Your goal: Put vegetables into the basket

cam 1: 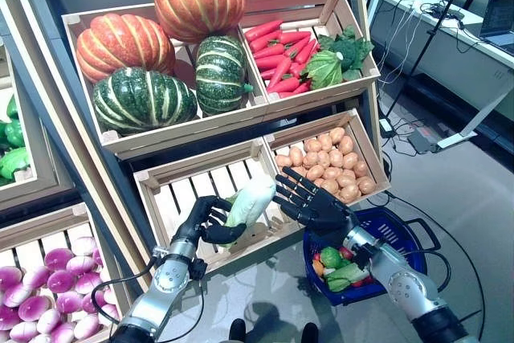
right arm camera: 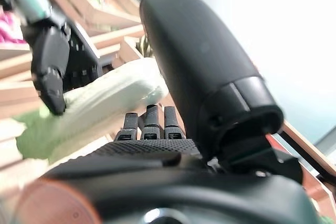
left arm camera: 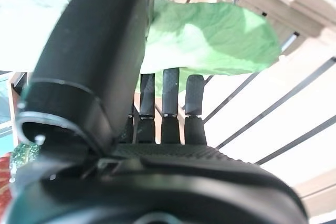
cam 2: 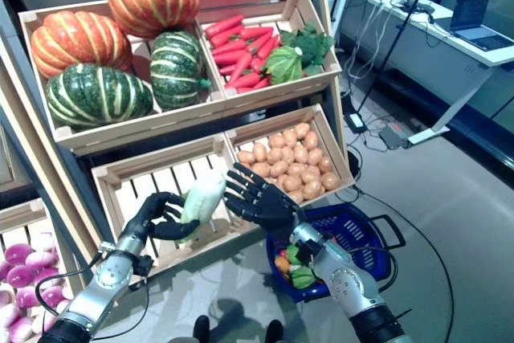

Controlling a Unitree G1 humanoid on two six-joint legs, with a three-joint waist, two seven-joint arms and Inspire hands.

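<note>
Cabbage (cam 1: 249, 200) sits gripped in left hand's (cam 1: 210, 221) curled fingers; right hand's (cam 1: 309, 202) fingers spread, just beside it.

The crates (cam 1: 201, 168) are pale bare wood, slatted and matt. The pumpkins (cam 1: 143, 99) look smooth and glossy, catching light on their ribs. The cabbage (cam 1: 250, 199) has a pale, faintly waxy skin with thin, veined leaf at its green end. The basket (cam 1: 401, 234) is blue plastic mesh with a dark plastic handle. Both the left hand (cam 1: 210, 220) and right hand (cam 1: 309, 202) are matt black plastic, finely textured on the palm; the forearms are brushed silver metal. The floor (cam 1: 466, 190) is smooth grey with a dull sheen.
</note>
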